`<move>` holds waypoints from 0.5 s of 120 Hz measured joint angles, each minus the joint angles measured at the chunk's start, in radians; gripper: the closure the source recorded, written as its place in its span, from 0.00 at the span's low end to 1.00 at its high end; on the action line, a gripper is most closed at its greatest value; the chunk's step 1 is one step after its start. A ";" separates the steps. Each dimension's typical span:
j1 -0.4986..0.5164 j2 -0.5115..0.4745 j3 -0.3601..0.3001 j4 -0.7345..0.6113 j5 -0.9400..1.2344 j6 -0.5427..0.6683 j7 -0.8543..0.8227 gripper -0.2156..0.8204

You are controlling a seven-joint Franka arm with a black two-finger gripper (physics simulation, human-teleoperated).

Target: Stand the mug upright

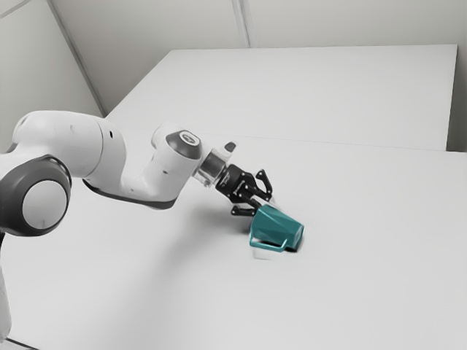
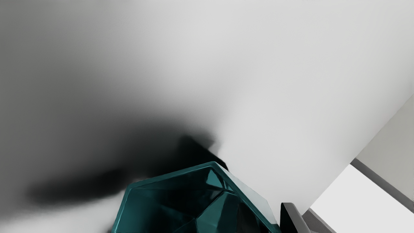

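The teal mug (image 1: 277, 226) is tipped over at the very front of the black gripper (image 1: 262, 205), its mouth turned toward the jaws and its base pointing away from them, toward the exterior view's right; whether the jaws stand apart or are clamped on it, I cannot tell. Its smooth, glossy body has an angular rim (image 2: 171, 174) with crisp corners, a dark faceted inside with pale glints, and a thin, squared-off handle (image 1: 268, 248) on its side toward the exterior camera, near the plain white table (image 1: 350, 292), where a soft dark shadow (image 2: 152, 152) spreads.
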 joint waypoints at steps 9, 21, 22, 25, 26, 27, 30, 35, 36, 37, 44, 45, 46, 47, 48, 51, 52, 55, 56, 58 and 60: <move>-0.002 0.000 0.000 0.009 0.002 0.006 -0.004 0.89; -0.006 -0.001 -0.001 0.023 0.009 0.012 -0.012 0.92; -0.006 -0.001 -0.001 0.024 0.009 0.013 -0.013 0.92; -0.006 -0.001 -0.001 0.026 0.011 0.014 -0.015 0.93; -0.006 -0.001 -0.001 0.027 0.012 0.014 -0.016 0.93; -0.006 -0.002 -0.001 0.027 0.013 0.014 -0.017 0.93; -0.009 -0.003 -0.001 0.028 0.015 0.015 -0.019 0.94; -0.014 -0.010 0.000 0.028 0.019 0.020 -0.022 0.94; -0.015 -0.012 0.000 0.028 0.020 0.021 -0.023 0.94; -0.015 -0.015 0.000 0.028 0.023 0.022 -0.024 0.94; -0.022 -0.047 0.000 0.024 0.053 0.028 -0.031 0.95; -0.023 -0.054 0.000 0.023 0.060 0.029 -0.032 0.95; -0.024 -0.060 0.000 0.022 0.067 0.029 -0.033 0.95; -0.024 -0.066 0.000 0.021 0.075 0.030 -0.034 0.95; -0.025 -0.072 0.000 0.019 0.083 0.030 -0.035 0.95; -0.026 -0.090 0.000 0.016 0.111 0.032 -0.038 0.95; -0.027 -0.095 0.000 0.015 0.120 0.032 -0.039 0.95; -0.028 -0.112 0.000 0.013 0.150 0.034 -0.043 0.95; -0.028 -0.117 0.000 0.012 0.160 0.034 -0.044 0.95; -0.028 -0.129 -0.001 0.011 0.186 0.035 -0.046 0.95; -0.029 -0.141 -0.001 0.011 0.215 0.036 -0.049 0.96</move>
